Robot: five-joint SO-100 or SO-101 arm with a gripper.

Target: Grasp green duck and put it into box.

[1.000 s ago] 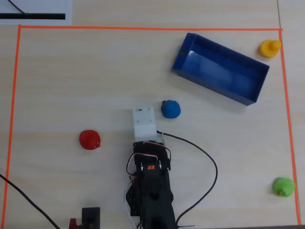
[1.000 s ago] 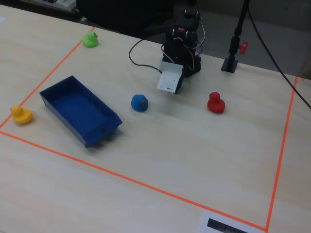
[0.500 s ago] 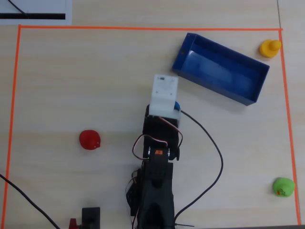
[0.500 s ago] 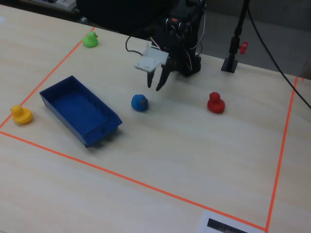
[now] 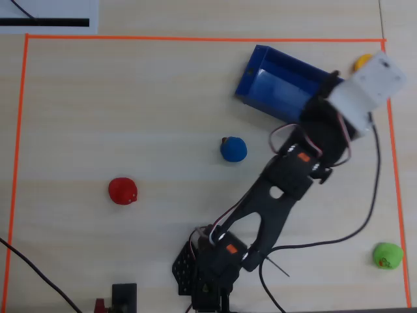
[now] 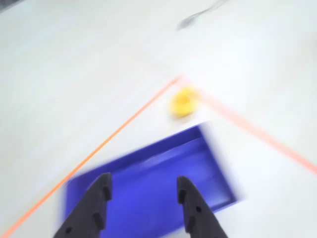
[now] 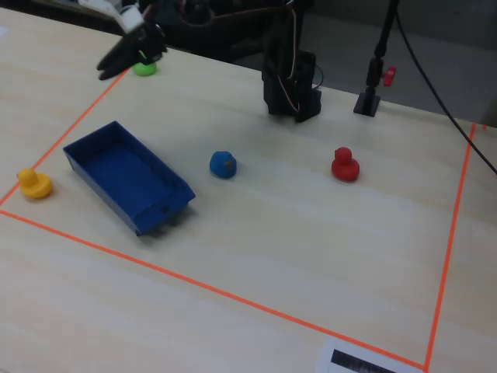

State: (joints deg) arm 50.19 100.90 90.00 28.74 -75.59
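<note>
While your gripper hangs empty with its fingers spread over the box, the green duck sits well away from it, near the bottom right corner of the table in the overhead view, just inside the orange tape line.

Your main risk is the swing across to it: the arm's own cable loops through that stretch, and a low pass could snag it or nudge the duck over the tape toward the table edge. The wrist view is blurred, so don't trust it for aiming yet.

Also near the box's far corner is the yellow duck; a careless lift could clip it. The blue duck and red duck lie clear of your path, the blue one near the table's middle.
</note>
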